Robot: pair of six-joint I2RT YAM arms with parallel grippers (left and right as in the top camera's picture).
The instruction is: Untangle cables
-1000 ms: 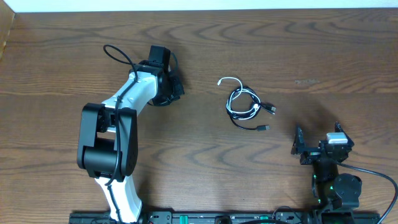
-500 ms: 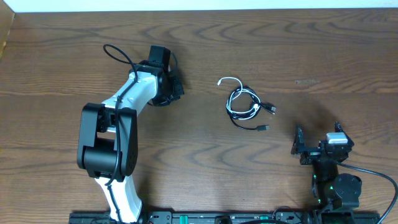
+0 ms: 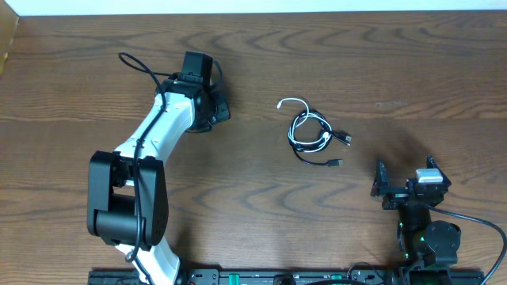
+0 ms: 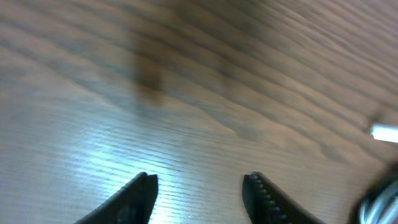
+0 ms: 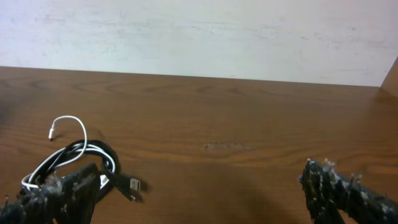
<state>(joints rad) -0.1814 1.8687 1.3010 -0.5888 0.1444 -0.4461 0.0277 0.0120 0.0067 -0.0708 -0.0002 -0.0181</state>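
The cables (image 3: 321, 134) are seen bunched in one small tangle on the worktop (image 3: 261, 206), right of ctr in the overhead view. A white cord (image 3: 291, 103) is looped out of the bundle's top-left, w/ its free end pointed left. More white strand is wound in w/ the black cords (image 3: 309, 115), which are coiled into a rough ring. Two black plugs are laid out on the bundle's right: an upper plug (image 3: 346, 138) just beside the coil, and a lower plug (image 3: 336, 163) at the end of a short run of cord below it.

The left arm (image 3: 154, 134) is stretched from the front-left up toward the worktop's far side. The left fingers (image 3: 217, 109) are held well apart from the cables, off to their left. In the left wrist view these fingers are seen parted, w/ only bare wood btwn them and nothing gripped. At that view's right edge a blurred white cord end and a dark smear of cord are just caught.

The right arm (image 3: 428, 237) is folded nr the front-right edge. The right fingers (image 3: 380, 174) are spread wide and nothing is gripped. The cables lie well apart from them, up and to the left. In the right wrist view the bundle is seen ahead on the left, partly hidden behind one finger, and a pale wall (image 5: 199, 31) is visible beyond the worktop's far edge.
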